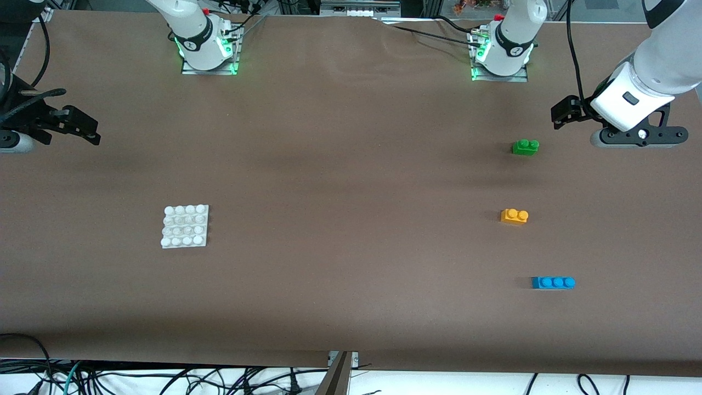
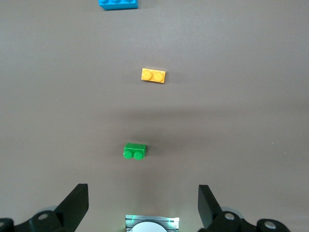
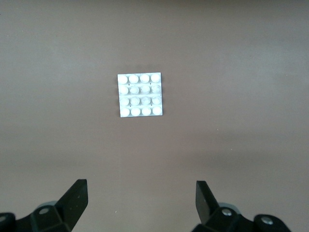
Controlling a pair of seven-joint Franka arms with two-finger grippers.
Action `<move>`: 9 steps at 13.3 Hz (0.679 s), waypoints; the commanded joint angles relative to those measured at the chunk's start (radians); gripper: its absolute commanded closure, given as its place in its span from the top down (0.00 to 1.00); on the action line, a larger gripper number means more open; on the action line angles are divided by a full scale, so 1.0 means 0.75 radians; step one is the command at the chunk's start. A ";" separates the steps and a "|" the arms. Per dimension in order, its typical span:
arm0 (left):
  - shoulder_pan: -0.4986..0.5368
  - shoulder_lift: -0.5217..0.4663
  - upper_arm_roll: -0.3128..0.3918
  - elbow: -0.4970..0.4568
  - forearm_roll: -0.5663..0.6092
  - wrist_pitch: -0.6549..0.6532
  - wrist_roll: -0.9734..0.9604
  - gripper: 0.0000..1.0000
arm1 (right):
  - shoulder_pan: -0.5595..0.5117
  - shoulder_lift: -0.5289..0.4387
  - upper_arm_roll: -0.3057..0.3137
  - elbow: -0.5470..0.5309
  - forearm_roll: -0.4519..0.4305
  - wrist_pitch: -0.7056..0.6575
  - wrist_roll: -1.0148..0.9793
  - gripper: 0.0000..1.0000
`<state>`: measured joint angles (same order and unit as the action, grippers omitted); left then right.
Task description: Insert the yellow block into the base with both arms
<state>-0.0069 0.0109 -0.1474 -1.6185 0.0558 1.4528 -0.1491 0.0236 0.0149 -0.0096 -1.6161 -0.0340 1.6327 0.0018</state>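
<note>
The brown counter (image 1: 351, 181) spreads wide under both my arms, and I can read no writing or brand mark on anything lying on it. My left hand (image 2: 143, 205) hangs in the air at the left arm's end of the counter, its two fingers spread wide with nothing between them. My right hand (image 3: 142, 203) hangs at the right arm's end, likewise wide open and empty. The white base (image 1: 185, 226) lies flat toward the right arm's end, its sixteen studs facing up, well apart from the bricks. Toward the left arm's end three bricks lie in a loose row, none touching: the blue brick (image 1: 553, 282) is nearest the front camera, the yellow block (image 1: 514, 215) sits between the other two, studs up, and the green brick (image 1: 525, 146) is farthest from that camera.
</note>
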 commanded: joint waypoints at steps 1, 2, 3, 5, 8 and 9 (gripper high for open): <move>0.005 0.020 0.000 0.043 -0.036 -0.031 0.009 1.00 | -0.005 -0.010 0.001 -0.007 0.011 -0.023 0.016 0.99; 0.005 0.020 0.000 0.043 -0.036 -0.031 0.009 1.00 | -0.007 -0.006 0.001 0.001 0.011 -0.021 0.012 0.99; 0.005 0.020 0.000 0.043 -0.034 -0.031 0.009 1.00 | -0.007 0.000 0.001 0.009 0.013 -0.021 0.010 0.99; 0.005 0.020 0.000 0.043 -0.034 -0.031 0.009 1.00 | -0.007 0.001 0.001 0.009 0.013 -0.021 0.008 0.99; 0.005 0.020 0.000 0.043 -0.034 -0.031 0.009 1.00 | -0.007 0.001 0.001 0.009 0.013 -0.021 0.008 0.99; 0.005 0.020 0.000 0.043 -0.036 -0.029 0.009 1.00 | -0.007 0.001 0.001 0.009 0.013 -0.021 0.010 0.99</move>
<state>-0.0068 0.0110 -0.1472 -1.6185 0.0558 1.4528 -0.1491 0.0236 0.0152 -0.0096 -1.6171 -0.0339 1.6284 0.0026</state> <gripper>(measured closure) 0.000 0.009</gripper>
